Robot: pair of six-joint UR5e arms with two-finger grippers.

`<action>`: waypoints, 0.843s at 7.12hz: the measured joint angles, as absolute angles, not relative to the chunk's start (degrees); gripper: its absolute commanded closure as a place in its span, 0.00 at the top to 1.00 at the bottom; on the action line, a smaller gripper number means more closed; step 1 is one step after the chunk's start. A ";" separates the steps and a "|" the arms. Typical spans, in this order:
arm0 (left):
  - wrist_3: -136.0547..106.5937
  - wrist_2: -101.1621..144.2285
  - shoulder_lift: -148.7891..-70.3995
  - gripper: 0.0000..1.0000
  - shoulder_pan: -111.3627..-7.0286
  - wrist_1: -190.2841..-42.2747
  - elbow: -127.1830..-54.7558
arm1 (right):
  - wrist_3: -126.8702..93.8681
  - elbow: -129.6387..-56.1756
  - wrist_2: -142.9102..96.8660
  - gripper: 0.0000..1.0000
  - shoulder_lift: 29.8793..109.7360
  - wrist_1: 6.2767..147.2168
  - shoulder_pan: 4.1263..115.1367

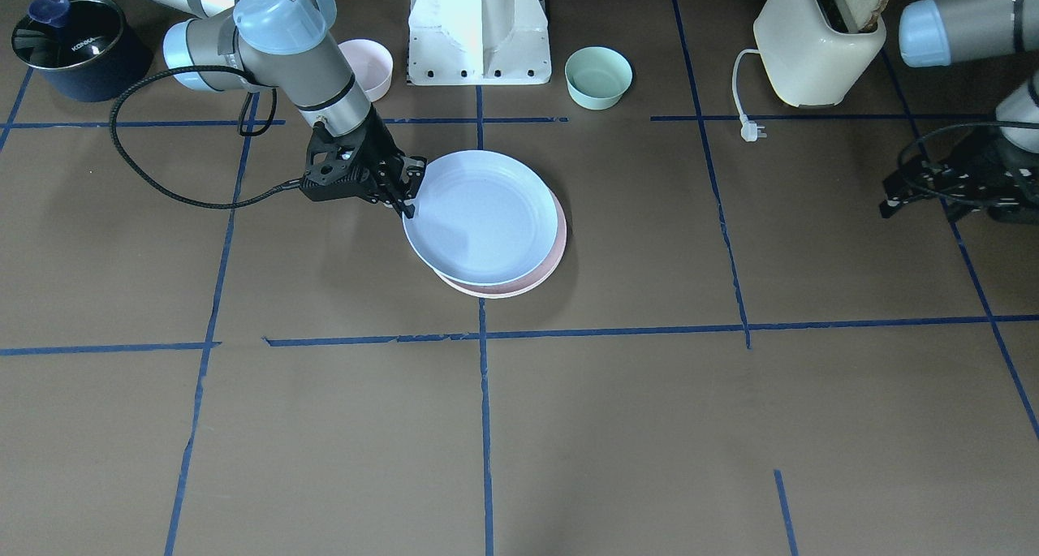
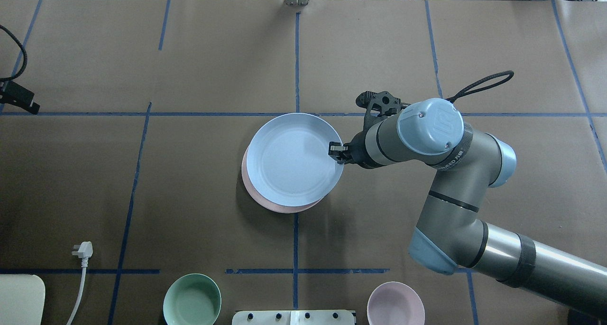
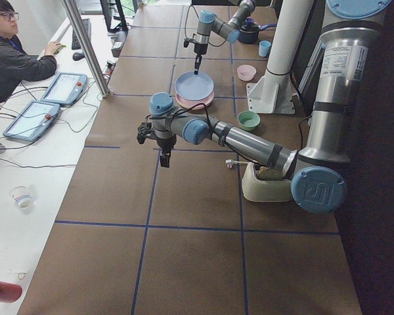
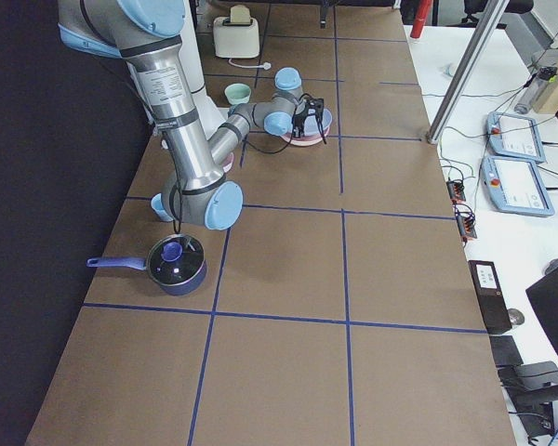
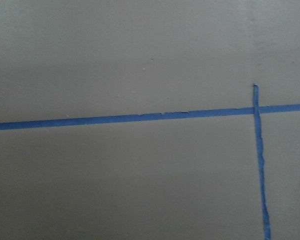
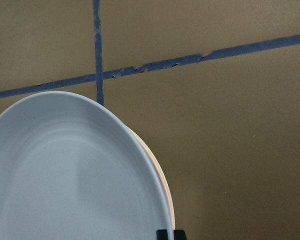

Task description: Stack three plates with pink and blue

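Note:
A light blue plate (image 1: 485,215) is held just above a pale pink plate (image 1: 542,276) at the table's middle, shifted a little off it, so the pink rim shows along one side. Both also show in the overhead view, blue (image 2: 291,159) over pink (image 2: 251,187). My right gripper (image 1: 406,199) is shut on the blue plate's rim; the right wrist view shows the blue plate (image 6: 65,175) with a pinkish edge under it. I cannot make out the cream-white plate. My left gripper (image 1: 893,203) hangs over bare table far off to the side; it is open.
A small pink bowl (image 1: 369,65) and a mint-green bowl (image 1: 599,75) stand either side of the robot's base (image 1: 479,28). A cream toaster (image 1: 816,49) with bread and a loose plug (image 1: 751,131) are near the left arm. A dark pot (image 1: 77,49) sits at the far corner.

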State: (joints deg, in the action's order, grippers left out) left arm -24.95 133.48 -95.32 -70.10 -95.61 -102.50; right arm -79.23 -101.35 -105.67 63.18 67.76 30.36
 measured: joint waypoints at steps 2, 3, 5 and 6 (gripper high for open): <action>-19.45 135.10 -95.28 1.00 -72.83 -95.72 -98.98 | -79.20 -100.88 -105.57 0.03 62.58 67.76 30.03; -18.25 135.25 -95.28 1.00 -73.35 -95.77 -98.23 | -79.19 -100.84 -105.54 0.55 62.43 67.76 30.01; -16.35 135.33 -95.27 1.00 -74.19 -95.80 -97.29 | -79.19 -100.92 -105.49 1.00 62.01 67.76 30.06; -15.79 135.34 -95.27 1.00 -74.46 -95.80 -97.01 | -79.19 -101.01 -105.41 1.00 61.92 67.74 30.10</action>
State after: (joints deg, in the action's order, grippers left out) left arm -15.79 135.34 -95.27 -74.46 -95.80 -97.01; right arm -79.19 -101.01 -105.41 61.92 67.74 30.10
